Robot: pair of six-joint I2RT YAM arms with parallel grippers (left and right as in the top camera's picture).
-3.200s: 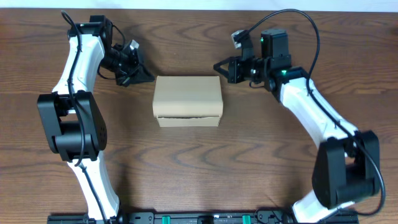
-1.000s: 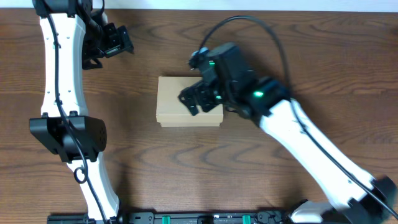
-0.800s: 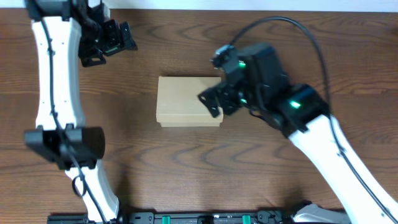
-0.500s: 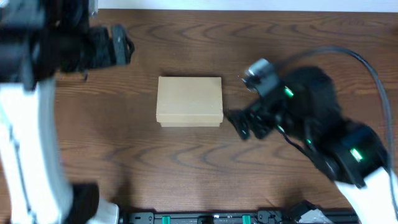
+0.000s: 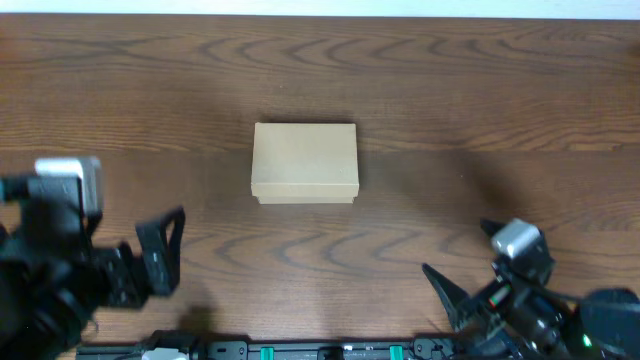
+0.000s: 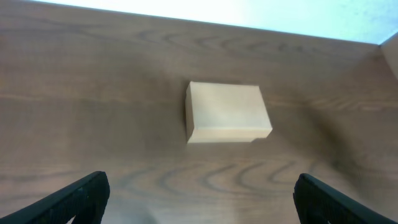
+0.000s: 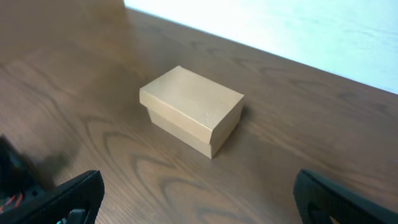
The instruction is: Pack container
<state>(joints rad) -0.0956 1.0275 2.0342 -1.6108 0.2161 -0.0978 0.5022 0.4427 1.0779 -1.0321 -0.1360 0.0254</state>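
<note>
I see the container (image 5: 305, 162) at the middle of the table (image 5: 500, 90), lid closed, lying flat. I read the left gripper (image 6: 202, 198) as spread wide, holding nothing; the right gripper (image 7: 199, 198) likewise (both sit near the table's front edge, well apart from the container).

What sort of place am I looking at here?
Probably a robotics lab bench: a wood-grain table, a robot's left gripper and right gripper, and a plain cardboard box set out between them.
</note>
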